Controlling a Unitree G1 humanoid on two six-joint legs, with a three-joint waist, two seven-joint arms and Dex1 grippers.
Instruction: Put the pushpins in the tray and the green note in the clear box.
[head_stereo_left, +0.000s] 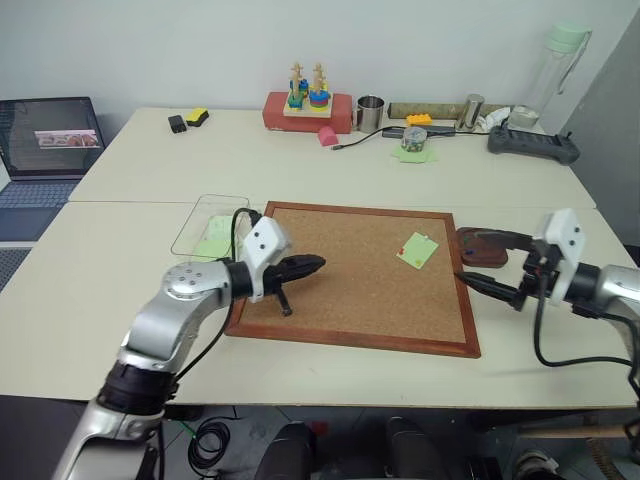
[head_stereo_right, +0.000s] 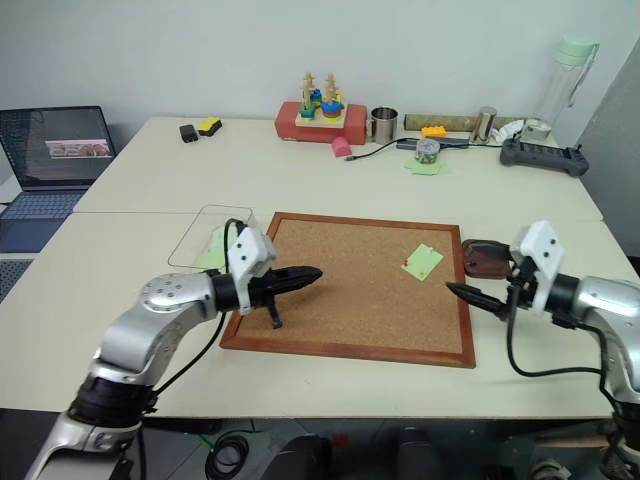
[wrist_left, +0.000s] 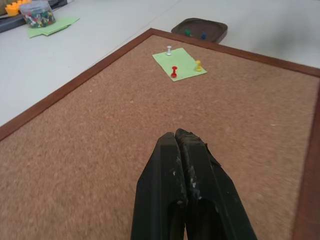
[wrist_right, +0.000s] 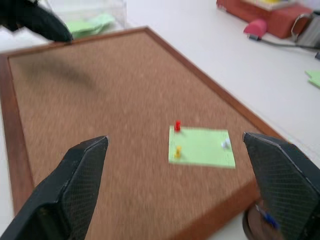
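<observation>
**Evidently, three pins hold the note to the cork**

The green note lies flat on the right part of the cork board, toward its far edge, with three pushpins standing in it: one red, one yellow, one white. They are tiny, hard and light, and I judge they will pull free best if pinched by the plastic head and drawn straight up; the points are sharp and the heads could slip from smooth black fingers. The note itself is thin, limp paper, likely to need lifting by an edge once the pins are out.

The tray sits just off the board's right edge, with a green and a blue pin in it. The clear box stands off the board's left far corner with green paper inside.

The left gripper hovers low over the left part of the board, pointing right toward the note, its fingers pressed together and empty. The right gripper hangs at the board's right edge, aimed left at the note, jaws spread wide with nothing between them.
</observation>
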